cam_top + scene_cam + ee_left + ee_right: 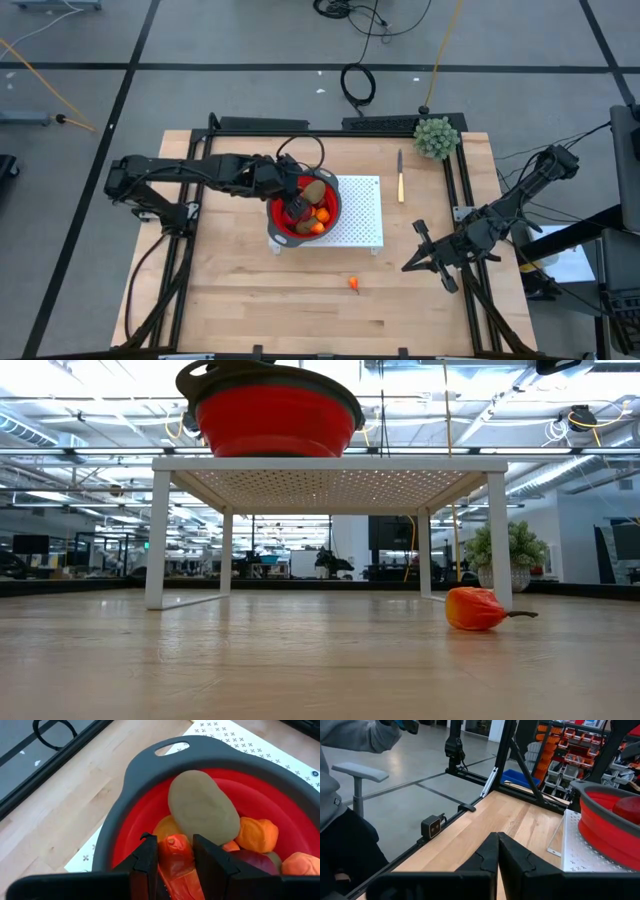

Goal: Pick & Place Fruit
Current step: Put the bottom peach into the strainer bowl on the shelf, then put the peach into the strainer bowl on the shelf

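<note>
- Currently at the drop-off step, by the look of it: left gripper [299, 207] over the red bowl [276, 213], which sits on the white perforated rack [362, 212].
- Seen from the left wrist: fingers [148, 862] clamped on a red-orange fruit piece [176, 859], one finger on each side, the piece squarely between the jaws and inside the bowl's rim.
- Just beyond the jaws, in the same bowl: a big tan oval [202, 810], several orange pieces [256, 833] and a dark red one [252, 860], packed close and touching.
- Next move, as a judgement: spread the jaws so the held piece settles among the others, then lift straight up clear of the grey rim.
- Further right, on the bare table in front of the rack: one stray orange fruit with a stem [353, 283], well apart from both grippers, probably next for collection.
- Far right: right gripper [424, 252] waiting near the table's right edge, fingers pressed together on nothing, well away from the bowl.
</note>
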